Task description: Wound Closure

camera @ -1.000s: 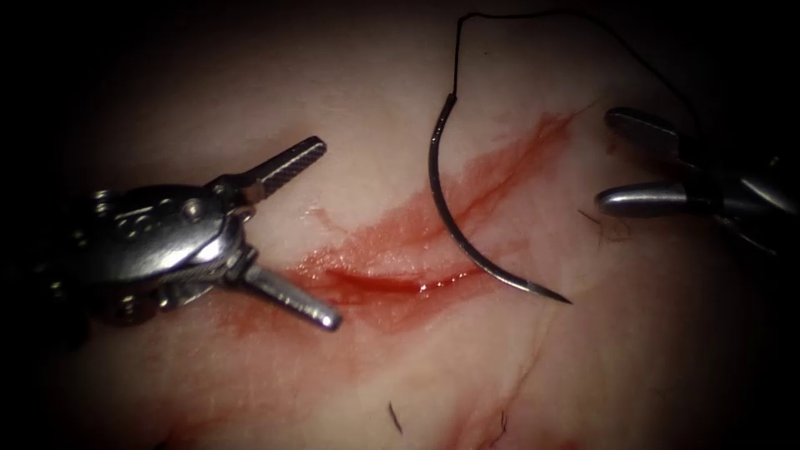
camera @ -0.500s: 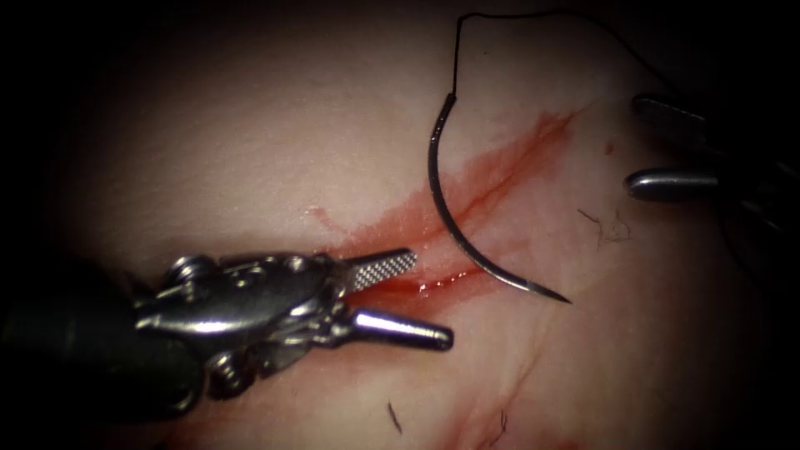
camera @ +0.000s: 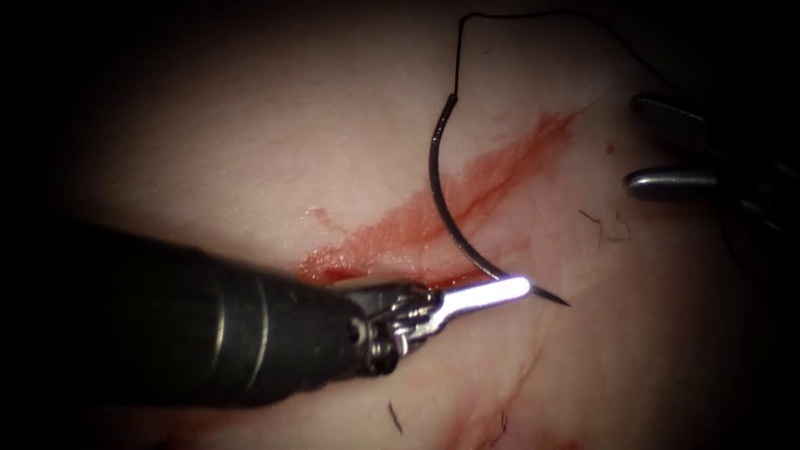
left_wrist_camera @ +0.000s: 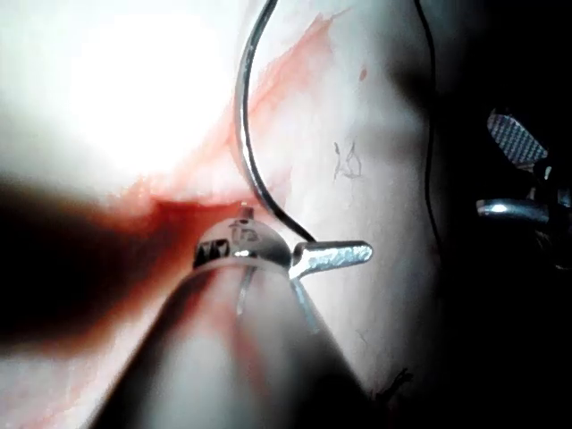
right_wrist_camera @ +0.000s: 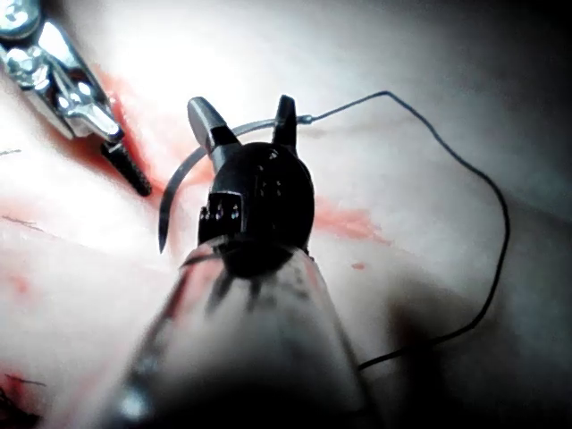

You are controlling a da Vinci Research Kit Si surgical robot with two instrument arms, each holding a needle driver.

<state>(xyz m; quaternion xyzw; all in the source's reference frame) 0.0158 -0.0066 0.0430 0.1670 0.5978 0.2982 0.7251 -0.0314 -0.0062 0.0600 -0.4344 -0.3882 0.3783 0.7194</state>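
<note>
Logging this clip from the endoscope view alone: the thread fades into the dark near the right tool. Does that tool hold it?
Observer: No. In the left wrist view the thread runs past the right tool, apart from its open jaws, which hold nothing.
Operator: Where does it go?
Observer: In the right wrist view it sweeps a wide loop over the tissue, then back toward that tool's shaft.
Operator: And the needle?
Observer: The left wrist view shows the needle lying on the tissue, its tip by the left tool; a grip I cannot tell.

We find bare tissue (camera: 250,150) left of the needle (camera: 442,208); the left hand (camera: 492,292) crowds its tip, and thread (camera: 533,12) arcs across the far right.
</note>
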